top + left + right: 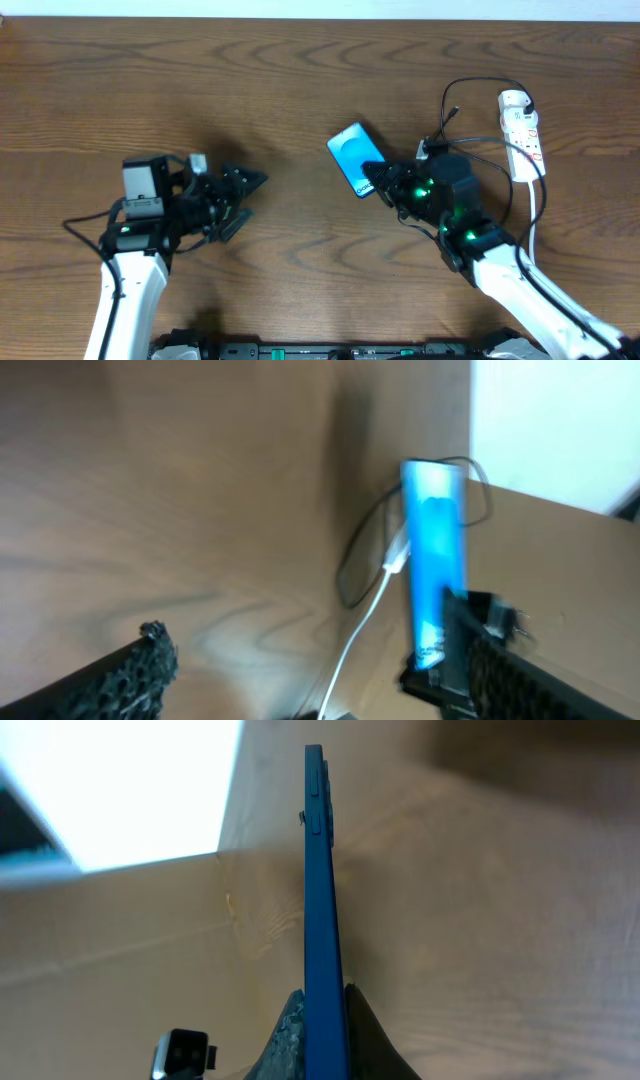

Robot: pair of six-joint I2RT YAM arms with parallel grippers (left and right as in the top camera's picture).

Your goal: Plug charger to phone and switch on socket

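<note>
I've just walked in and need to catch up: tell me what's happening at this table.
The right claw is shut on one end of the phone, holding it up off the table on its edge. The left claw hangs open and empty over the table's left side. The charger is plugged into the power strip at the right. Nothing is seen plugged into the phone's free end.

Blue phone [354, 160], white socket [522, 132]
</note>
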